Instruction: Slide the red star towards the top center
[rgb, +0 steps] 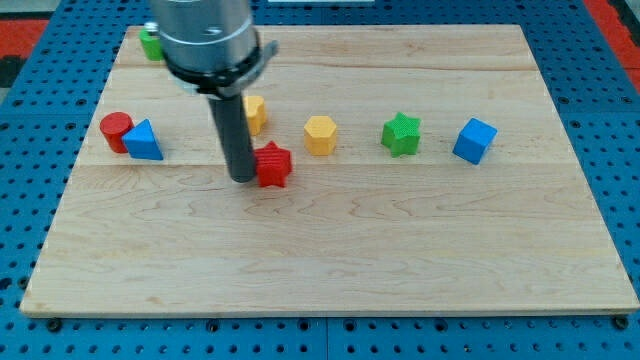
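Note:
The red star (273, 165) lies left of the board's middle. My tip (242, 178) rests on the board right against the star's left side, touching or nearly touching it. The dark rod rises from there to the arm's grey body at the view's top. A yellow block (255, 113) stands just above the star, partly hidden behind the rod.
A yellow hexagon (319, 134), a green star (402, 134) and a blue cube (474, 140) lie in a row to the right. A red cylinder (116, 131) and a blue triangle (145, 141) sit at the left. A green block (151, 42) is at the top left, partly hidden by the arm.

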